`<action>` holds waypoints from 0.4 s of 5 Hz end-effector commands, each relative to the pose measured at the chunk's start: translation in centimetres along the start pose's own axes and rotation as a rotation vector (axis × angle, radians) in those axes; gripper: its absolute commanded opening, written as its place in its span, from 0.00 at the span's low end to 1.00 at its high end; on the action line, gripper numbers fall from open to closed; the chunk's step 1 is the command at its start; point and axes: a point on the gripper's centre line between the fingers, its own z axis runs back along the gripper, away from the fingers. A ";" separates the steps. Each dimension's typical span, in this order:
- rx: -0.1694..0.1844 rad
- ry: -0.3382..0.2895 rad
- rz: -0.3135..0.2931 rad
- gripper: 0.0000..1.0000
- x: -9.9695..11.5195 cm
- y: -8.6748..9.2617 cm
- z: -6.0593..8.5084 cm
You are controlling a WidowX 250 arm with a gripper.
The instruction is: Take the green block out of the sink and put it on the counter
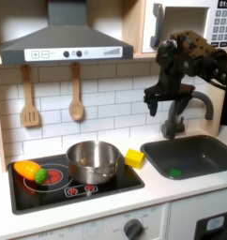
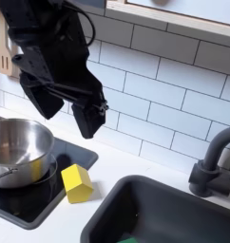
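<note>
Lying well below fingers (image 1: pixel 174 101): green block (image 1: pixel 174 172)

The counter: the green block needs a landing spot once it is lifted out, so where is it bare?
The counter is bare along its front edge, before the stove and the sink. Between them, the strip is crowded by the yellow block. The green block lies in the sink.

The arm (image 1: pixel 186 66) is matte black and blocky-jointed, with black cables looping along its upper links.
</note>
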 end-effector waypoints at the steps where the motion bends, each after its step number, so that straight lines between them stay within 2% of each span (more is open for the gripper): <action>1: 0.006 0.076 0.002 1.00 -0.4 0.2 -1.7; 2: 0.031 0.089 0.007 1.00 -0.4 0.9 -1.9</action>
